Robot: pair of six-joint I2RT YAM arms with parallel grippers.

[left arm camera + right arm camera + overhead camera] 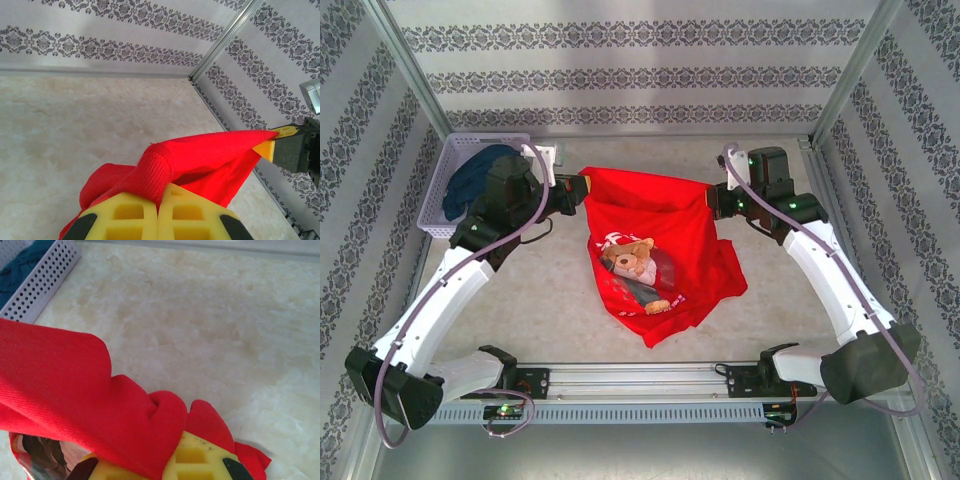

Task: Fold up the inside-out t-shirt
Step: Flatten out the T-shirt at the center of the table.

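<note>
I've got the inside-out t-shirt [665, 235] pinched at both ends of one edge, so it hangs as a sheet between the arms over the far half of the table [530, 300], its lower part draped and bunched on the surface toward me. The left gripper [576, 192] is pressed together on a thin pinch of red cloth, which my left wrist camera shows rising straight out of the yellow pads [130, 212]. The right gripper [713, 200] is likewise clamped on a gathered corner, red folds spilling over its pads [192, 460]. I read the spread hold as a way to pull that edge taut and let the weight of the fabric shake the creases out before laying it flat. The teddy bear print [632, 265] faces the overhead camera, crumpled low on the sheet. The perforated basket [485, 137] with the navy garment [470, 180] sits just behind the left arm, apart from the red cloth, and I'd steer clear of it
</note>
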